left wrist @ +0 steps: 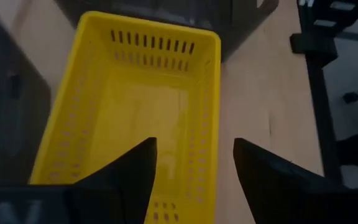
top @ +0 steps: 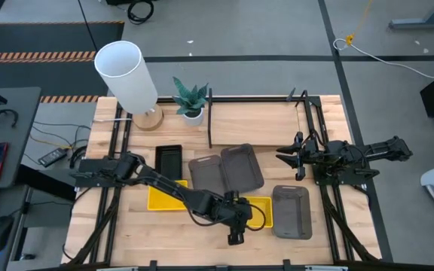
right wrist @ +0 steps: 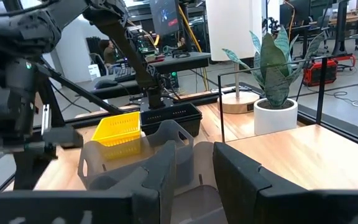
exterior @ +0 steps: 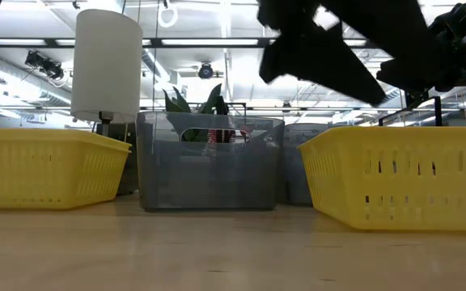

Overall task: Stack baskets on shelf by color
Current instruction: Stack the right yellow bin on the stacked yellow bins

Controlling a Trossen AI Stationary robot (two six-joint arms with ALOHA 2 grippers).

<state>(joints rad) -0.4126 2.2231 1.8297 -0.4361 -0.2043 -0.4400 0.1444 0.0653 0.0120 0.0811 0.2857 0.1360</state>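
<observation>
Left gripper point(top: 234, 238) is held over a yellow basket point(top: 260, 211) at the table's front, fingers point(left wrist: 132, 171) spread wide, nothing gripped. Basket's long axis is aligned left-right. Right gripper point(top: 282, 155) is parked open by the shelf point(top: 211, 120).

Even overhead lighting, bright. Ceiling strip lights point(exterior: 23, 44) glare in low view. Soft short shadows on table point(top: 277, 120). Left claw point(left wrist: 194, 168) fingers blurred, near-silhouette; arm in low view dark, backlit, out of focus.
</observation>
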